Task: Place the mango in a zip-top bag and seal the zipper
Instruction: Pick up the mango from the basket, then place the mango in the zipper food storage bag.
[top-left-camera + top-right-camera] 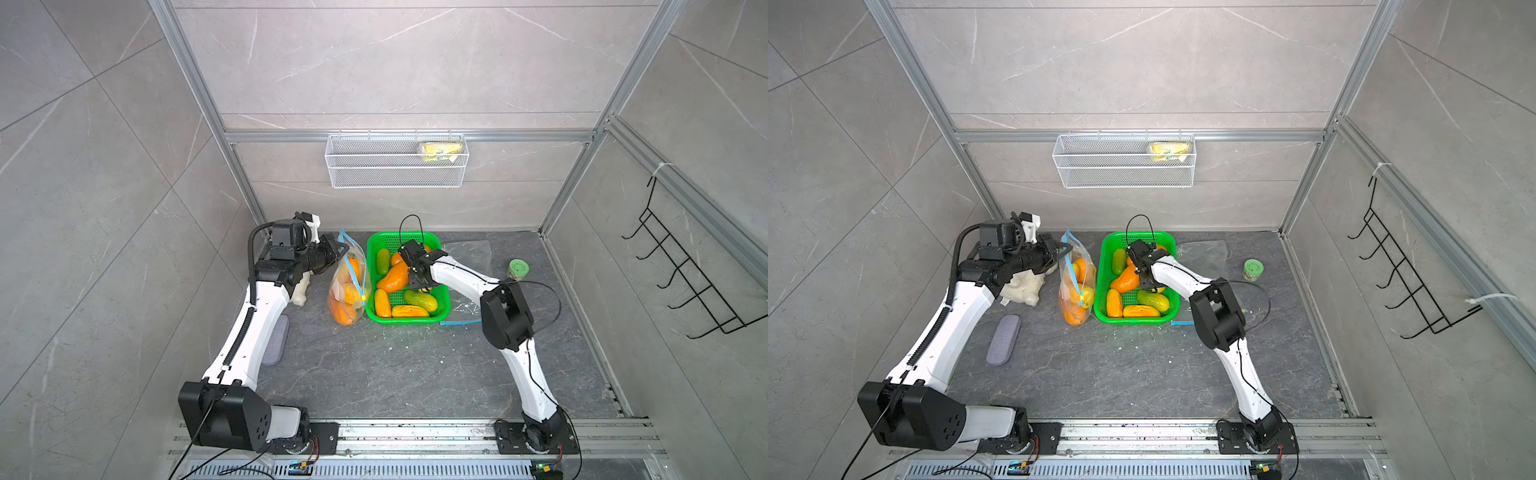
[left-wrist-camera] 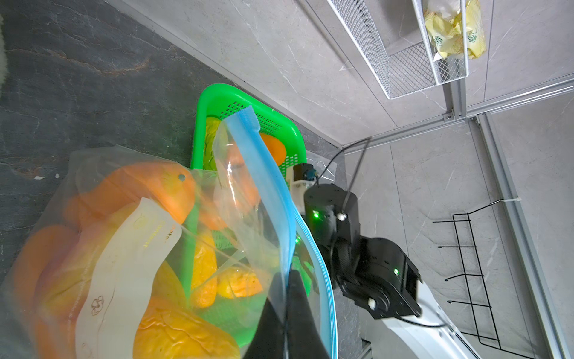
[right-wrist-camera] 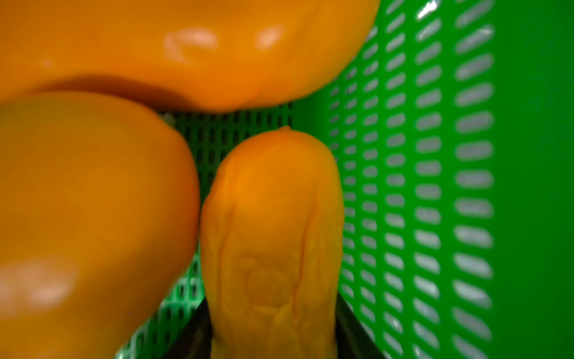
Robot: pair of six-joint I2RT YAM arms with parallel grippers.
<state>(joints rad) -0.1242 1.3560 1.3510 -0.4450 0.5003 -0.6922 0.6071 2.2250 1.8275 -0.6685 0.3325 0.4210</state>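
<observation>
Orange wrinkled mango [image 3: 273,223] sits by the wall of the green perforated basket [image 3: 435,186], right gripper [image 3: 271,306] pinching its flanks: lift straight up. Left gripper [image 2: 287,310], clamped on the rim of the clear zip-top bag [image 1: 347,291], should hold the mouth wide.

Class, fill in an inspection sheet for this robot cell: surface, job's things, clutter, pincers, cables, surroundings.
Surface: dark stone table, veined.
Job's things: bag upright, open, mangoes inside; basket beside it holds more, plus cucumbers.
Clutter: jar, grey case, white fluff, flat spare bag.
Pincers: left pincer shut on the bag's rim; right pincer closed on a mango in the basket.
Cables: loop above the right wrist; hose along the left arm.
Surroundings: wire shelf with yellow packet; hook rack.
</observation>
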